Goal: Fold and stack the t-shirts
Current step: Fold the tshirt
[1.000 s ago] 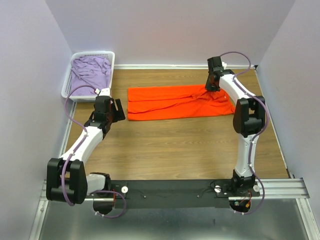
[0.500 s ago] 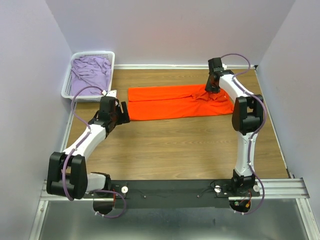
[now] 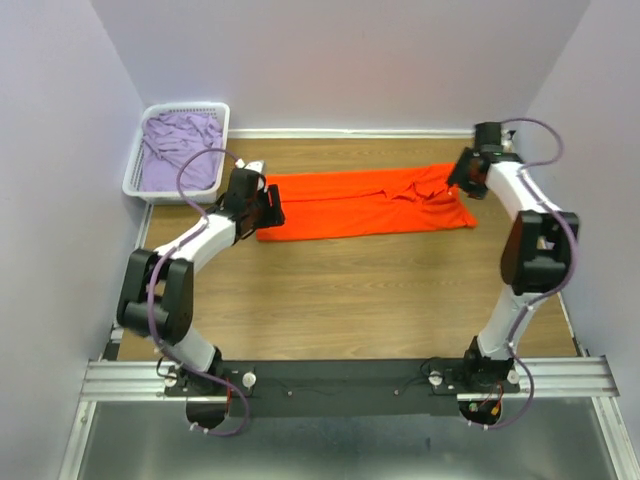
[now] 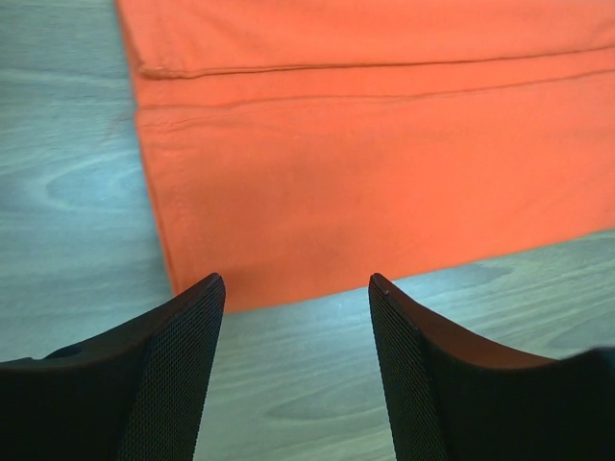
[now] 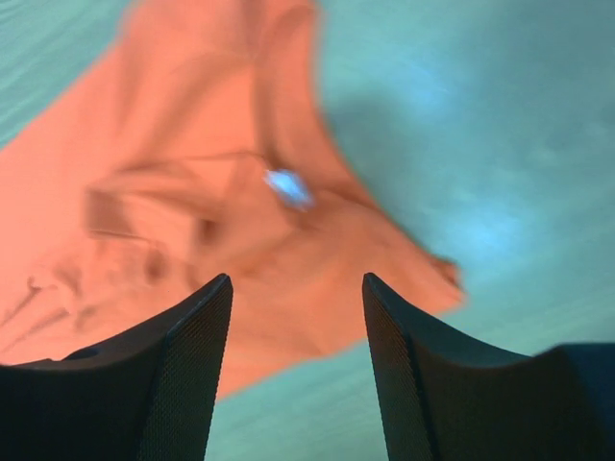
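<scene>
"So, where are the two shirts right now?"

"The orange t-shirt (image 3: 360,202) lies on the tabletop (image 3: 350,290), across its far half, folded lengthwise into a long band. Its left end is flat and square-edged; its right end is rumpled, with loose folds. The lilac t-shirt (image 3: 180,150) sits in a heap inside the white basket (image 3: 185,107) at the far left corner, well apart from the orange one."

"And your left fingers?"

"My left fingers (image 3: 268,208) are at the left end of the orange band. Through my left wrist camera I see both of them spread wide, with nothing between them. The near left corner of the cloth lies just ahead of the tips, and a fold line runs along the band beyond it. I cannot tell whether the tips touch the cloth."

"What about the right side?"

"My right fingers (image 3: 462,178) are by the far right corner of the orange t-shirt, over the rumpled end. My right wrist view is blurred, yet the two fingers plainly stand apart and grip nothing. Beyond them I make out creased orange cloth with a small pale label (image 5: 288,187) on it, and bare tabletop off to the right."
</scene>
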Controlling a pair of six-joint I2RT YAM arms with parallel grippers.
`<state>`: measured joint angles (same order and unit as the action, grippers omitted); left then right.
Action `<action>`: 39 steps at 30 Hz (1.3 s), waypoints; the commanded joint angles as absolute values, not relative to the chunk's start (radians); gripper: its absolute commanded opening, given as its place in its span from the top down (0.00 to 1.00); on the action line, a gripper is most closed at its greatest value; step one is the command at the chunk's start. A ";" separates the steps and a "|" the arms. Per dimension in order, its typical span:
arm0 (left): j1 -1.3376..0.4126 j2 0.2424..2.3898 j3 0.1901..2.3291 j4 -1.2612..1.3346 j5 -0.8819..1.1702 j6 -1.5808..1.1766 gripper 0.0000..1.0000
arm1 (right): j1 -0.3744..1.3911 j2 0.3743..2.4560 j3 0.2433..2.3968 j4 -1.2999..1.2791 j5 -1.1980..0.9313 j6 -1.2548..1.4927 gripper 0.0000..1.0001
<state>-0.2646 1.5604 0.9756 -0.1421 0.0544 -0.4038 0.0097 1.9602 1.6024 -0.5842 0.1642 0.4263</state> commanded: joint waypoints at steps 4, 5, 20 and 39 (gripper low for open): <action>-0.272 1.677 1.032 -0.149 0.084 -0.408 0.34 | -0.175 1.795 1.284 -0.401 -0.172 0.532 0.42; -0.272 1.695 1.040 -0.161 0.078 -0.402 0.35 | -0.196 1.787 1.241 -0.372 -0.178 0.540 0.46; -0.247 1.747 1.025 -0.216 0.031 -0.373 0.35 | -0.296 1.718 0.983 -0.197 -0.160 0.735 0.40; -0.238 1.764 1.009 -0.227 0.031 -0.357 0.35 | -0.345 1.769 0.879 0.044 -0.218 0.848 0.46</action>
<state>-0.2455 1.7435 1.0245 -0.2119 0.0570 -0.3706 -0.3328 1.7432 0.9020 -0.0078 -0.2199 0.8242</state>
